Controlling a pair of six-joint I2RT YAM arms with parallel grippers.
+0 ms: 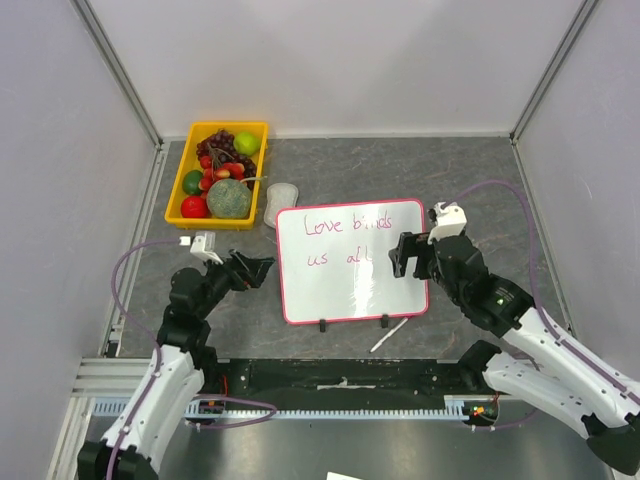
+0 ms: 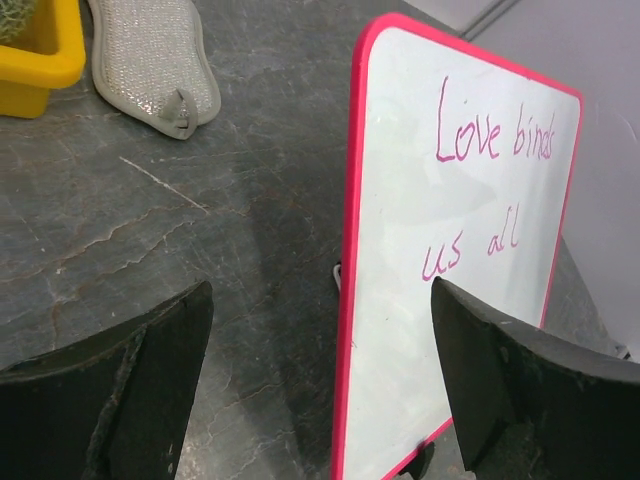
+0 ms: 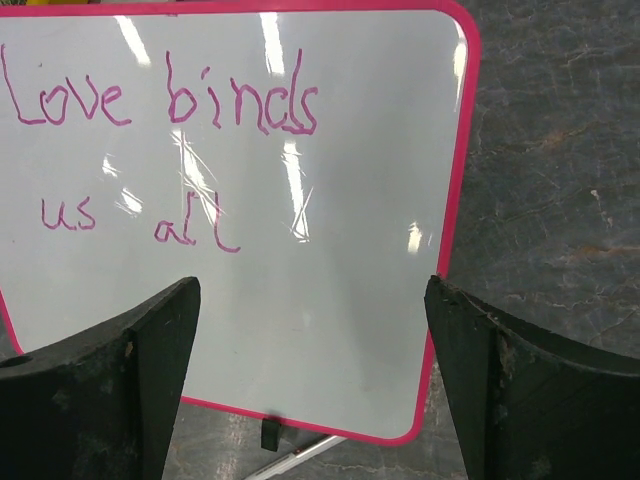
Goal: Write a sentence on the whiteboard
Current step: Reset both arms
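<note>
The whiteboard (image 1: 350,262) stands upright mid-table, pink-framed, with two black feet on its bottom edge. The sentence (image 1: 336,240) in pink cursive reads "Love binds us all" on two lines; it also shows in the left wrist view as the sentence (image 2: 490,180) and in the right wrist view as the sentence (image 3: 165,150). My left gripper (image 1: 256,270) hovers open just left of the whiteboard (image 2: 450,250), empty. My right gripper (image 1: 411,255) stands open in front of the right edge of the whiteboard (image 3: 300,300), holding nothing.
A yellow tray (image 1: 180,170) of fruit sits at the back left. A grey sponge-like pad (image 1: 281,198) lies beside it, behind the board. A white marker pen (image 1: 388,336) lies on the table by the board's bottom right corner.
</note>
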